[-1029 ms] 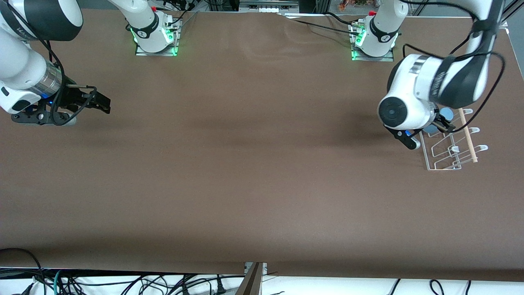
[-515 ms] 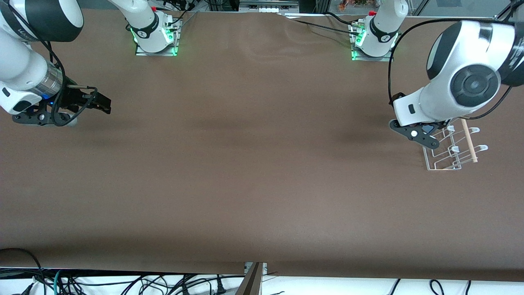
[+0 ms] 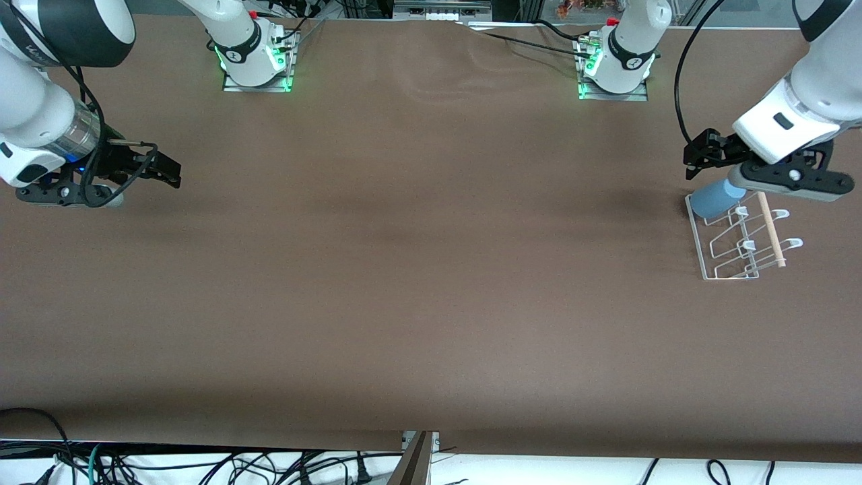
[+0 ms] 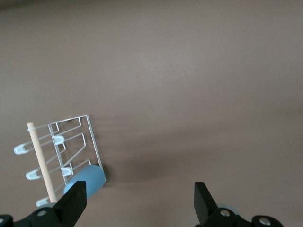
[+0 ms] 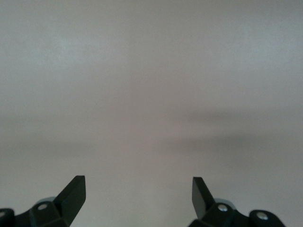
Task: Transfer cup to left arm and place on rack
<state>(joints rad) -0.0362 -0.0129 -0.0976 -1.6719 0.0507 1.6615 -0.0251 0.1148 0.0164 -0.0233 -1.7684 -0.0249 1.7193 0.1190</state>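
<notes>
With its fingers spread wide and empty above the rack [image 3: 737, 242], the left gripper [image 4: 139, 202] hangs clear of the cup [image 3: 715, 199] lying on the rack's farther end; right gripper [image 5: 138, 196] open, waiting.

We see the brown table [image 3: 417, 269] evenly and softly lit from above in the front view, with only faint, diffuse shadow bands across its middle and a darker strip along the edge nearest the camera, while green lights glow at both arm bases. In the left wrist view the light is flat and dimmer, and the rack [image 4: 71, 151] throws just a weak shadow. The right wrist view looks washed out and hazy, pale grey with soft shadow streaks and no crisp detail.
</notes>
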